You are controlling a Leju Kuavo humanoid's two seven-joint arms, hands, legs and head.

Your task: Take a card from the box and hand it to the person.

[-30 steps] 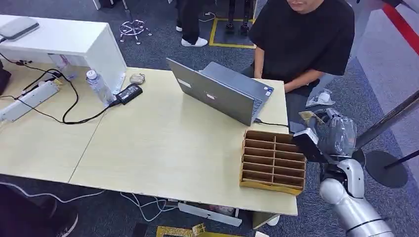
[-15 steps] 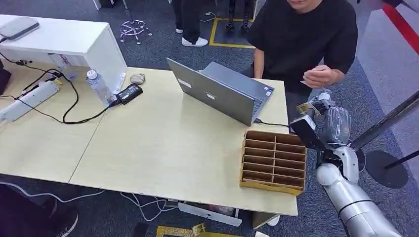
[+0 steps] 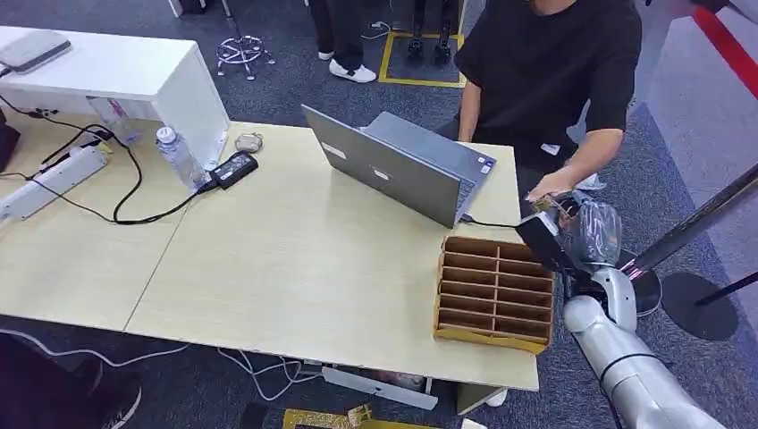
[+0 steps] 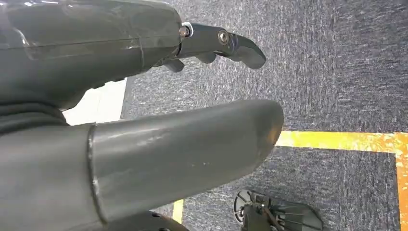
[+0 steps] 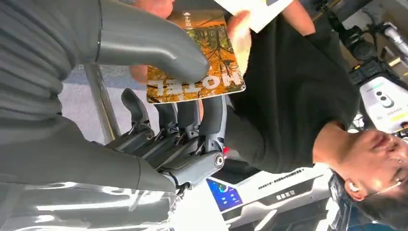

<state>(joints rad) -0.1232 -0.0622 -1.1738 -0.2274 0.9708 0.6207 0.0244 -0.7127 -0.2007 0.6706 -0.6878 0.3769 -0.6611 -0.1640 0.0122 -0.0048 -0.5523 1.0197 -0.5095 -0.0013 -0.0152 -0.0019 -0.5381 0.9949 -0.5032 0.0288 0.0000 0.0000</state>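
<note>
My right hand (image 3: 585, 234) is raised just past the far right corner of the surface (image 3: 295, 268), beyond the compartmented cardboard box (image 3: 494, 291). It grasps the card (image 5: 195, 62) — orange, with a tree picture — pinched between my thumb and fingers (image 5: 192, 120). The person's hand (image 3: 547, 186) reaches in and touches the card's far end; the person (image 3: 545, 71), in a black shirt, sits behind an open laptop (image 3: 402, 165). My left hand (image 4: 144, 139) hangs over grey carpet — released, fingers apart, holding nothing.
</note>
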